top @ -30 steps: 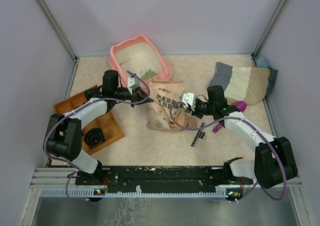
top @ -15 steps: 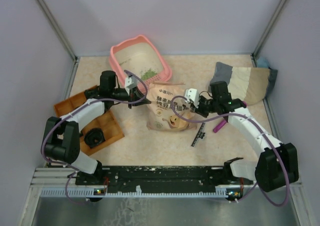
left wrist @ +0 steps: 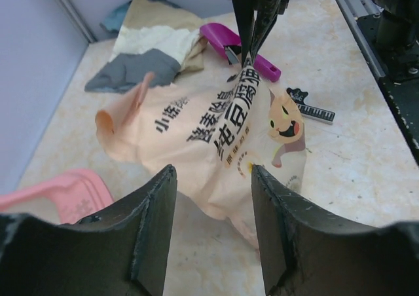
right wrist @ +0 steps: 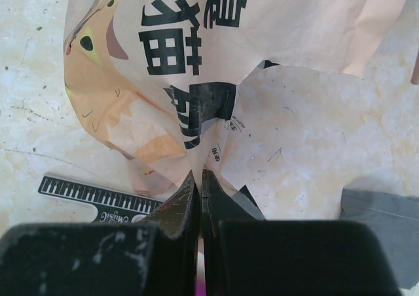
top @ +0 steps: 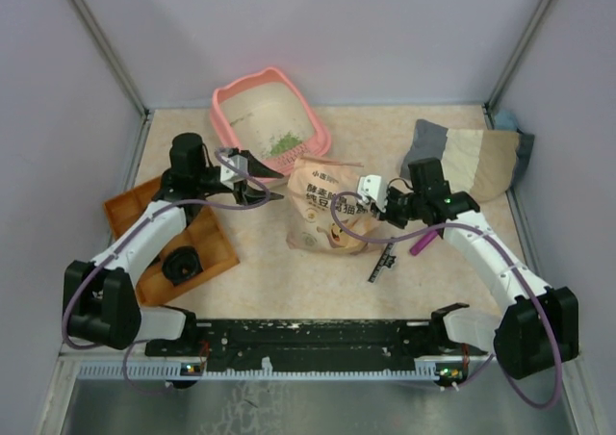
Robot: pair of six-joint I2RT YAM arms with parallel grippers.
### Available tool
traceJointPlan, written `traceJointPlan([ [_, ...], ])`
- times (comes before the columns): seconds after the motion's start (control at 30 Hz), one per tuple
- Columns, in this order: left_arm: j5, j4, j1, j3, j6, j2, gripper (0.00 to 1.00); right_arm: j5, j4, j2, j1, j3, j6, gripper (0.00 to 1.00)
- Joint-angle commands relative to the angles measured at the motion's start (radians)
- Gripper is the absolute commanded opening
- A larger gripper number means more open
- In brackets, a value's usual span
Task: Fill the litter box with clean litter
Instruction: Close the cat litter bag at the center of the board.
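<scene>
At the back left of the beige marbled table [top: 260,281] sits the salmon-pink plastic litter box [top: 223,117] with its raised rim and cat-ear bumps. A small patch of green granules, the clean litter [top: 284,144], lies in its near right corner. Just in front of the box, sprawled between the two arms, is a crumpled beige paper bag [top: 322,214] printed with black characters and a cartoon cat. Its upper edge comes close to the box's near rim. The right claw [right wrist: 200,191] is pinched tight on a thin fold at the bag's right edge. The left claw [left wrist: 213,171] stands partly open with nothing between its fingers, just left of the bag and pointing at it. Beyond the right claw a magenta plastic scoop [left wrist: 226,39] lies just beside a patchwork fabric cushion [top: 467,156] in grey, cream and tan. A black ruler-like strip [top: 383,260] lies flat near the bag's lower right corner. Under the left arm is an orange compartmented tray [top: 214,252] with a round black object in it.
</scene>
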Motion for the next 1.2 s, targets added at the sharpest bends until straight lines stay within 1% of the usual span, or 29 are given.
traceJointPlan([
  [0.0,0.04,-0.197,-0.043,0.101,0.313,0.048,0.56,-0.023,-0.005,-0.044,-0.006,-0.003,-0.033,0.0],
  [0.07,0.01,-0.362,-0.087,0.173,0.464,0.103,0.59,-0.025,0.003,-0.054,-0.004,-0.014,-0.034,0.0],
  [0.13,-0.028,-0.449,-0.121,0.233,0.548,0.156,0.61,-0.02,-0.009,-0.058,-0.004,-0.014,-0.044,0.0],
  [0.23,-0.068,-0.494,-0.162,0.295,0.591,0.221,0.63,-0.02,-0.016,-0.069,-0.004,-0.016,-0.055,0.0],
  [0.33,-0.079,-0.531,-0.177,0.338,0.617,0.288,0.64,-0.029,-0.012,-0.078,-0.004,-0.019,-0.056,0.0],
  [0.5,-0.108,-0.735,-0.178,0.391,0.73,0.36,0.63,-0.009,-0.011,-0.085,-0.004,-0.031,-0.058,0.0],
  [0.63,-0.169,-0.828,-0.174,0.389,0.797,0.376,0.53,0.0,-0.007,-0.085,-0.004,-0.036,-0.055,0.0],
  [0.7,-0.174,-0.863,-0.172,0.389,0.814,0.374,0.45,0.012,-0.005,-0.083,-0.004,-0.042,-0.053,0.0],
  [0.73,-0.18,-0.876,-0.171,0.392,0.821,0.372,0.38,0.019,-0.006,-0.082,-0.006,-0.042,-0.051,0.0],
  [0.8,-0.196,-0.888,-0.167,0.398,0.822,0.362,0.18,0.033,-0.008,-0.079,-0.006,-0.042,-0.043,0.0],
  [0.83,-0.201,-0.887,-0.163,0.398,0.817,0.354,0.1,0.037,-0.012,-0.078,-0.007,-0.036,-0.042,0.0],
  [0.9,-0.215,-0.874,-0.156,0.4,0.792,0.34,0.01,0.05,-0.012,-0.083,-0.008,-0.03,-0.041,0.0],
  [1.03,-0.235,-0.819,-0.151,0.391,0.744,0.288,0.0,0.1,0.034,-0.13,-0.007,-0.019,-0.003,0.0],
  [1.1,-0.219,-0.769,-0.148,0.378,0.723,0.254,0.0,0.083,0.037,-0.144,-0.008,-0.002,0.023,0.0],
  [1.17,-0.2,-0.691,-0.15,0.353,0.687,0.221,0.0,0.034,0.002,-0.136,-0.007,0.024,0.047,0.0],
])
